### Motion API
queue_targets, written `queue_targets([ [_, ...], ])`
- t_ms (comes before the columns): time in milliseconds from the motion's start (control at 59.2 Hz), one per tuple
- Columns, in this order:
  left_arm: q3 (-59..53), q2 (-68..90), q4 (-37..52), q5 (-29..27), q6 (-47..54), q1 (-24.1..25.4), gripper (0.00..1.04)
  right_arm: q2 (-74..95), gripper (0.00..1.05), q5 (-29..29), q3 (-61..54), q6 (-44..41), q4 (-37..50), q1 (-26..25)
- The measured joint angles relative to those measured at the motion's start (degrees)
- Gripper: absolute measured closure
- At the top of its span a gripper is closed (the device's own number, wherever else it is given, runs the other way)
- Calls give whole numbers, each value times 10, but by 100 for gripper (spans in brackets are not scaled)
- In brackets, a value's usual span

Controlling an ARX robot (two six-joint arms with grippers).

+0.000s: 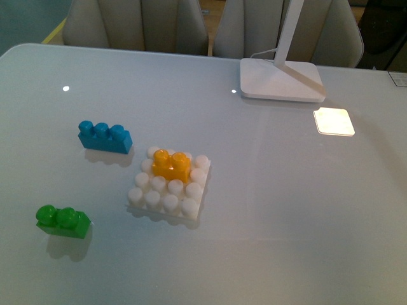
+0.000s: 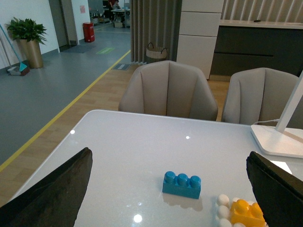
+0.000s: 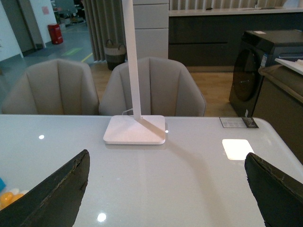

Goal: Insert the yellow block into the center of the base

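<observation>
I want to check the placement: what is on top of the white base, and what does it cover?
On the base sits only the yellow block, upright, toward its far side near the middle. White studs show around it. The studs under the block are covered, so how fully it is pressed down cannot be seen.

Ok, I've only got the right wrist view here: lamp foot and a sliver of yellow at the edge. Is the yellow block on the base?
Observer: Yes, the front view shows the yellow block sitting on the base, over its middle columns.
Operator: Other bricks?
Observer: A blue brick and a green brick lie on the table left of the base, both clear of it.
Operator: And the other arm?
Observer: The left gripper is open, holding nothing.
</observation>
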Motion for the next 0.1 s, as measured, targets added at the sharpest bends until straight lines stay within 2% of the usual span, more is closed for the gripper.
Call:
queue_targets([
  [101,0,0,0,0,0,0,7,0,9,0,0,0,0,0],
])
